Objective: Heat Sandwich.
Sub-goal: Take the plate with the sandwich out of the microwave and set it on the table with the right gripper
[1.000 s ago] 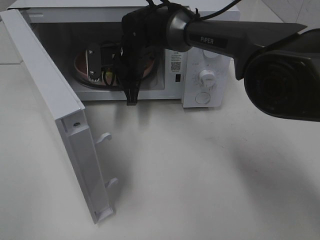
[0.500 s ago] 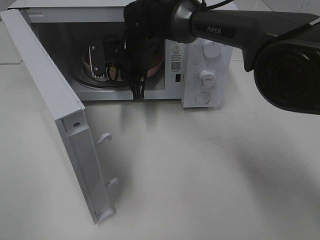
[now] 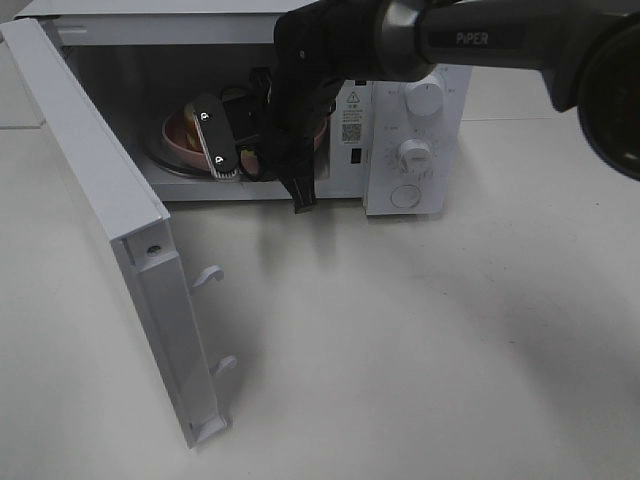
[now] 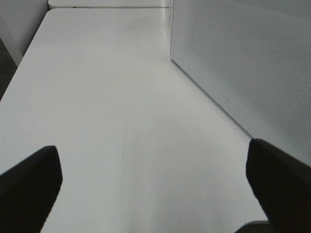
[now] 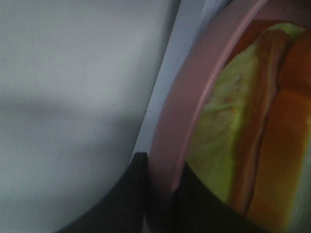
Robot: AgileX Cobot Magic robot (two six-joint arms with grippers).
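Right wrist view shows the right gripper (image 5: 163, 194) with its jaws pinched on the pink plate (image 5: 187, 111) rim; the sandwich (image 5: 248, 131) sits on it, inside the open microwave (image 3: 400, 150). Left gripper (image 4: 155, 179) jaws gape wide, empty, above the counter (image 4: 107, 97).

the word "piper" in pale capital letters runs along the dark right arm (image 3: 475, 38) at the upper right of the high view. on the white front panel of the microwave (image 3: 405, 150), upper middle of the frame, sits a small triangular warning sign (image 3: 352, 97) with tiny lines of print beneath it and a square qr code sticker (image 3: 350, 130) just below; that small print is too fine to read.
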